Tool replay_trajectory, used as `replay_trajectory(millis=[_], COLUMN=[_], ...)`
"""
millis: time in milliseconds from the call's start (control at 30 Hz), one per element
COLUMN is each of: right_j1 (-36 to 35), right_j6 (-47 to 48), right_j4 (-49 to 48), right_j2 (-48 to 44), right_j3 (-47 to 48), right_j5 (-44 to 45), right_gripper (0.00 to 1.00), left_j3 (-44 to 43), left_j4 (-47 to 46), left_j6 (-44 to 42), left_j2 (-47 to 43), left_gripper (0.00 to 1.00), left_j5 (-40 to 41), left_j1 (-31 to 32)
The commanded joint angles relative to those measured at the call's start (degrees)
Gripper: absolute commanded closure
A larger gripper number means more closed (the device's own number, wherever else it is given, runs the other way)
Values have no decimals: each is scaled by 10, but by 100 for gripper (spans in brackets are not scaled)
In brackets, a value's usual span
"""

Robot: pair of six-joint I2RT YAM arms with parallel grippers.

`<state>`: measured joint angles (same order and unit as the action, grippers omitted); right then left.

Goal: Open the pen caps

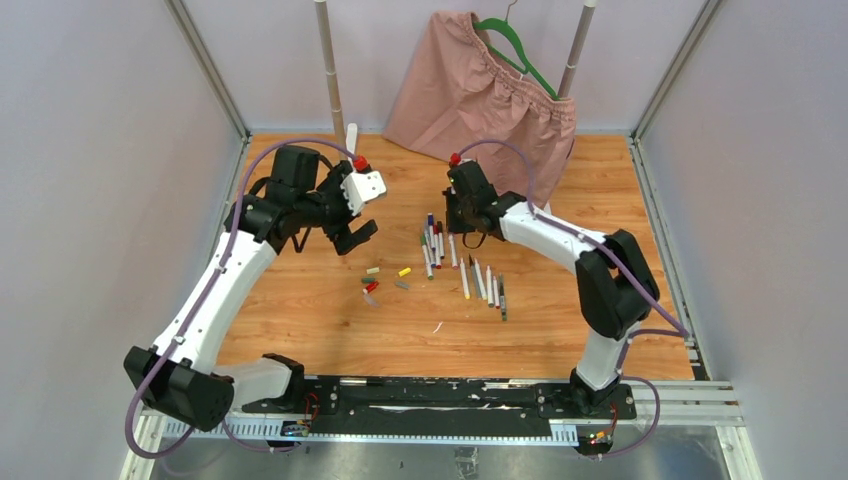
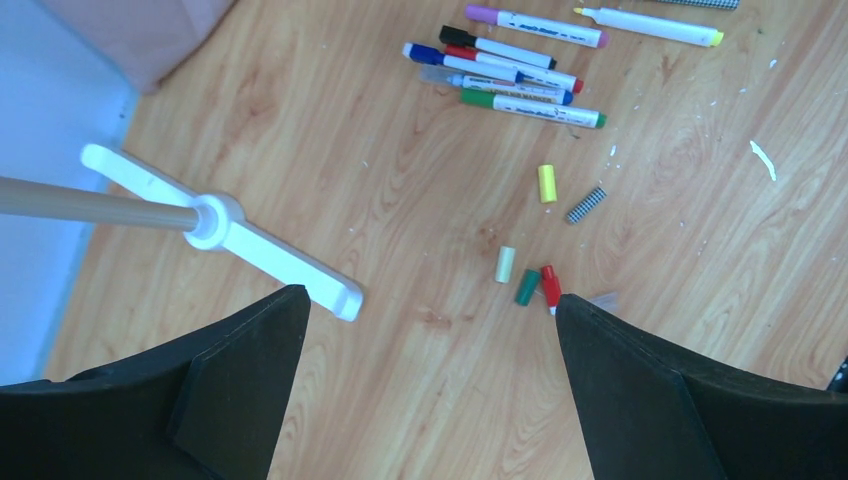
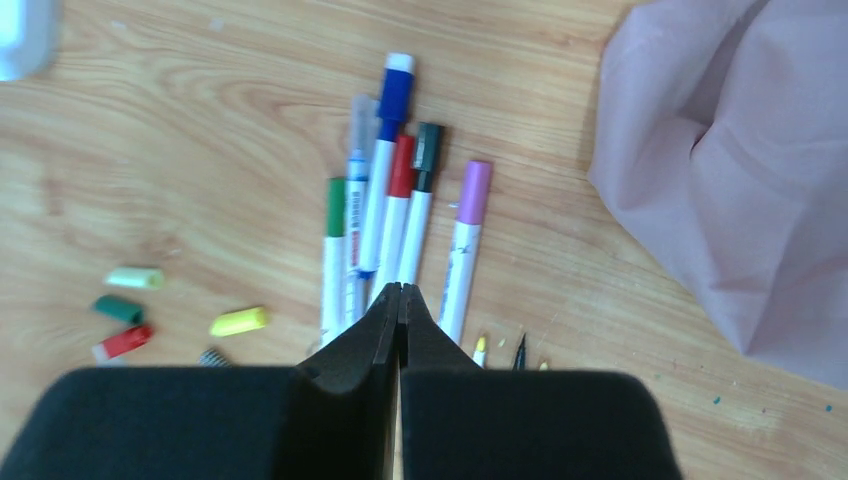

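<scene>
Right gripper (image 3: 400, 296) is poised over the bundle of capped white-barrelled marker pens (image 3: 390, 200). Its black jaws are pressed tight together with nothing between them, the tips over the near ends of the red-capped and black-capped barrels. My read: pinched shut like that it makes a narrow point for nosing in among pens that lie touching side by side, though it may simply not have picked one yet. Six in the bundle wear their caps: green, clear grey, blue, red, black and lilac (image 3: 473, 190).

Left of the bundle, the small loose plastic caps (image 2: 547, 183) lie scattered on the wooden table (image 1: 300, 320): yellow, a chequered one, cream, then green and red, those last two touching. They're off and, I'd say, dropped there so they stay out of the work pile. On the bundle's near right side sits a row of uncapped pens (image 1: 485, 284) with bare tips showing, kept apart from the capped ones.

Left gripper (image 2: 428, 300) hangs well left of the bundle, jaws spread as wide as they go and holding nothing. It looks ready to take a cap end once its partner lifts a pen.

Roughly half done, by my count. Behind the bundle there's a pink gathered cloth (image 1: 480, 90) on a green hanger (image 1: 520, 55), clear of the action.
</scene>
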<state>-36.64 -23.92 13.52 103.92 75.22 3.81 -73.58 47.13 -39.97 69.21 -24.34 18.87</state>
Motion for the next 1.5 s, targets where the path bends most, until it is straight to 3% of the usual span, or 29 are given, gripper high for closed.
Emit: replay_trajectory(millis=[0, 233, 633, 967, 1400, 1467], right_j1=[4, 1, -19, -24, -28, -28], right_j6=[7, 6, 13, 25, 6, 9], right_j4=[18, 47, 58, 63, 66, 66], right_j2=[-58, -13, 67, 107, 101, 84], right_j3=[-1, 13, 25, 48, 46, 49], right_j5=[-27, 15, 54, 61, 84, 80], right_gripper=[99, 73, 71, 73, 100, 100], left_j3=[-17, -17, -1, 2, -21, -23], left_j4=[7, 6, 5, 6, 5, 6], left_j6=[-17, -2, -42, -42, -49, -51], left_j2=[-11, -22, -44, -43, -50, -48], left_gripper=[0, 0, 0, 0, 0, 0], left_j5=[-10, -25, -26, -39, -81, -81], left_j1=[-3, -4, -3, -3, -3, -3])
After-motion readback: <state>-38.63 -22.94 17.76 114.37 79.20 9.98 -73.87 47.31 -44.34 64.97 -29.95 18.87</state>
